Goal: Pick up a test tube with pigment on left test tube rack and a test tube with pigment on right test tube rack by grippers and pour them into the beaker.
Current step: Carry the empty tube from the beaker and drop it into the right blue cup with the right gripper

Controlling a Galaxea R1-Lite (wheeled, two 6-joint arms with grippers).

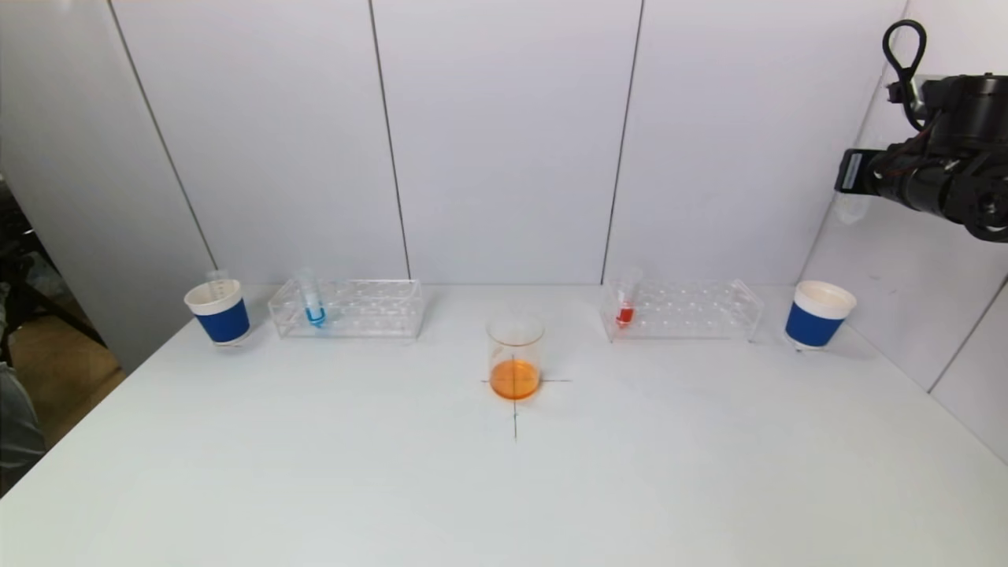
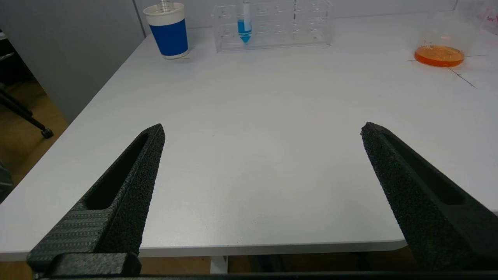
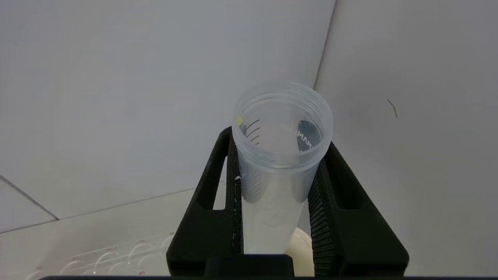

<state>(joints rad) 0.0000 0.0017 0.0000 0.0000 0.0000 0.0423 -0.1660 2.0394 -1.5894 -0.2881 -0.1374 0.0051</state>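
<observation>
Right gripper high by right wall, jaws clamped on empty clear plastic tube. Looks like pour done; orange liquid sits in glass beaker mid white surface. My next move: drop tube in right blue-sleeved paper cup. Left gripper idle, jaws wide apart. Blue-pigment tube in left clear rack, red-pigment tube in right clear rack.

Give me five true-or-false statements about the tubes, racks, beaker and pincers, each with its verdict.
1. The beaker holds orange liquid. True.
2. The left rack holds a tube of red pigment. False: its tube holds blue pigment; the red tube stands in the right rack.
3. The right pincer is shut on an emptied test tube, raised above the right paper cup. True.
4. The left pincer grips a tube. False: it is open and holds nothing, well above the table's near edge.
5. The left paper cup lies tipped over. False: it stands upright with a clear tube in it.
</observation>
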